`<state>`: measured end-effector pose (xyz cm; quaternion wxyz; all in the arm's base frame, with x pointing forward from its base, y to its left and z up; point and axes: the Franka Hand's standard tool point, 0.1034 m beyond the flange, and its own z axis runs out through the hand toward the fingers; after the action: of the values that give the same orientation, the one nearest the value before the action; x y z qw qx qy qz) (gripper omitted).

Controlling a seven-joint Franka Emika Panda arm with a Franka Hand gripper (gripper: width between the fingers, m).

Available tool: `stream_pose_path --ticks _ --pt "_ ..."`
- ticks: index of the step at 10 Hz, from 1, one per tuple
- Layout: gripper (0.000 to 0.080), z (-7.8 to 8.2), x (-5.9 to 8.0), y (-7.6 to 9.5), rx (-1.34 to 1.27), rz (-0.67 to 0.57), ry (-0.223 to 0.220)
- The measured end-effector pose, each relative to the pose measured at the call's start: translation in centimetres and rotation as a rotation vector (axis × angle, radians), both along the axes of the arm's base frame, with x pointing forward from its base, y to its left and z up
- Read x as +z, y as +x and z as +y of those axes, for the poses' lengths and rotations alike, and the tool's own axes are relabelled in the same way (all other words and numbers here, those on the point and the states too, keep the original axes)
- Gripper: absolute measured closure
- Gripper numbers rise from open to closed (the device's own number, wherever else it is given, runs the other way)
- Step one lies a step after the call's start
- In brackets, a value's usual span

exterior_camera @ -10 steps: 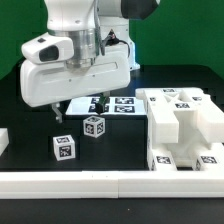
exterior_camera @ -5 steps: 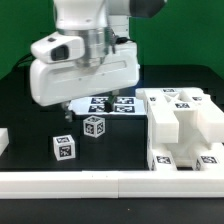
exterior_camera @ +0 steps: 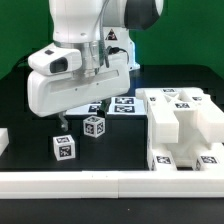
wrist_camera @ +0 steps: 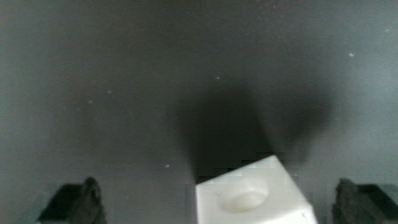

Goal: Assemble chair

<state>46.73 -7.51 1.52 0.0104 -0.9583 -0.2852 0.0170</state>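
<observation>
The arm is swinging its head back toward the exterior view's left and dipping lower over the black table [exterior_camera: 30,160], tilting as it goes; half a second ago it was sitting higher and more upright. The claw [wrist_camera: 222,203] is staying spread wide and gripping nothing. In the wrist view its dark fingertips [wrist_camera: 75,200] are standing far apart, with the corner of a white block [wrist_camera: 246,186] showing between them, touched by neither. From the side, that looks to be the tagged block [exterior_camera: 95,127] lying just in front of the marker board [exterior_camera: 118,103], though I cannot rule out the other block [exterior_camera: 63,148], nearer the border rail [exterior_camera: 100,186]. Neither block is shifting. The rest of the chair, a big stack of slabs [exterior_camera: 185,125], is sitting well apart on the exterior view's right. I'd say the arm is lining up to pick a block, and will need to centre itself and come down further before closing.
</observation>
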Motion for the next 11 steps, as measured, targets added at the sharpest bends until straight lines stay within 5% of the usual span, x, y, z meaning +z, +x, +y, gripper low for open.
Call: stream_pose_path --ticks 2,3,4,5,9,11 --pt "0.0399 0.0 0.0 0.0 -0.001 0.0 0.0" --pt "0.0594 0.0 0.0 0.0 -0.001 0.0 0.0" --pt "0.0594 0.0 0.0 0.0 -0.001 0.0 0.0" --pt "0.0724 0.0 0.0 0.0 -0.001 0.0 0.0" --pt "0.0797 -0.9 0.0 -0.2 -0.014 0.003 -0.003" --pt "0.0798 -0.5 1.4 0.7 0.177 -0.008 -0.004"
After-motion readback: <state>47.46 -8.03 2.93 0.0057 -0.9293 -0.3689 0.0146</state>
